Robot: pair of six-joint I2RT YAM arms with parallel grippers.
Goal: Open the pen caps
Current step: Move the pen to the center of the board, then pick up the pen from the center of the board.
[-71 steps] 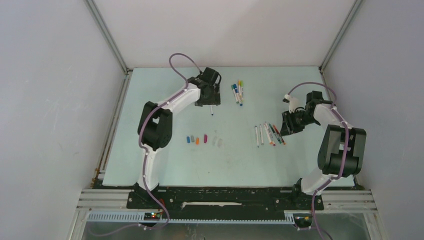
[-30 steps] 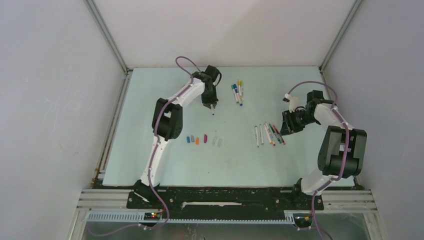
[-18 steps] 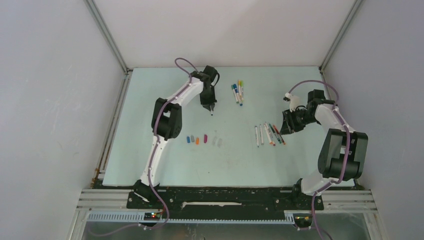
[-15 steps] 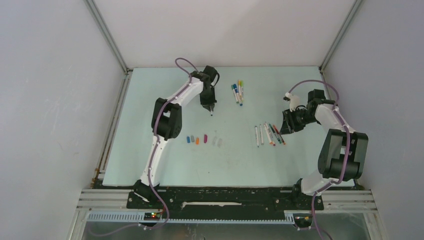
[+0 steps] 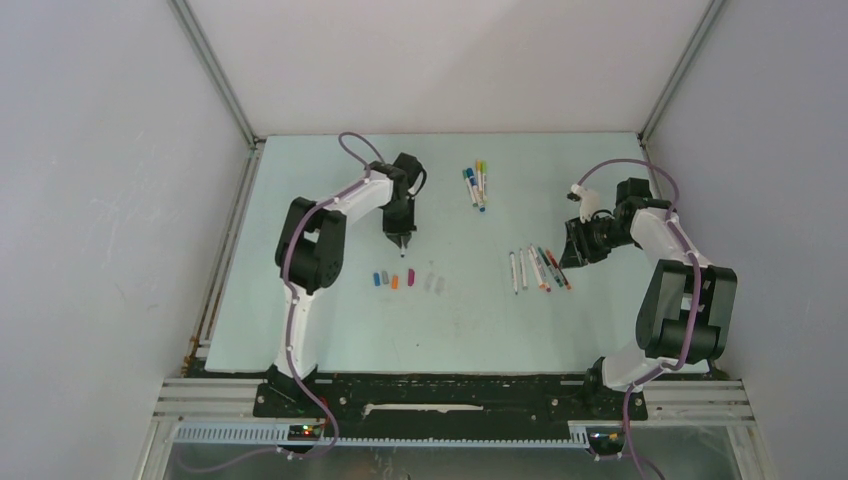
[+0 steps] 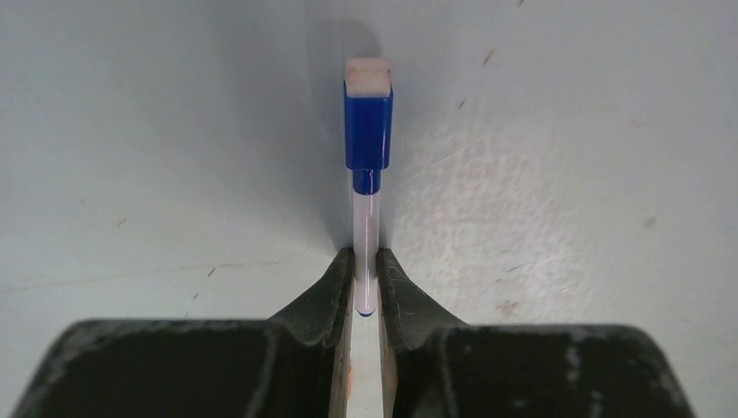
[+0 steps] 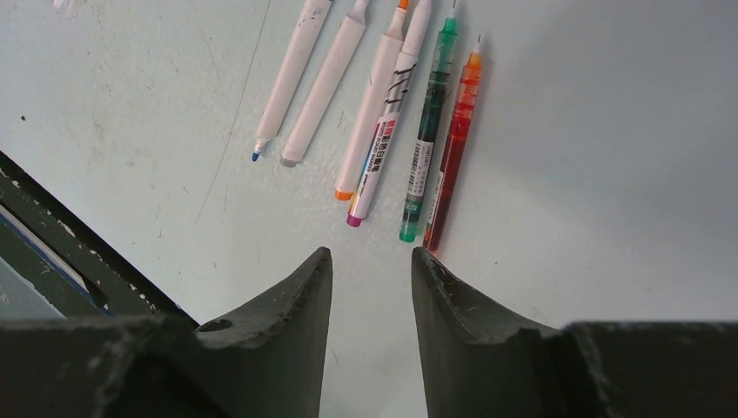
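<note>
One blue cap (image 6: 368,131) sits on the far end of the pen (image 6: 366,252) I pinch in my left gripper (image 6: 365,287); the barrel runs straight out from between my two fingers, which press against its sides, and the cap ends in a pale tip. Just ahead of and below that gripper, on the table (image 5: 330,200), lies a short row of loose caps (image 5: 408,279) in blue, grey, orange, purple and pale tones. My right gripper (image 7: 371,261) hangs with its jaws spread and nothing between them. Just beyond those fingertips six uncapped pens (image 7: 374,122) lie side by side. Farther off, between my two arms, a small cluster of capped pens (image 5: 475,185) rests.
</note>
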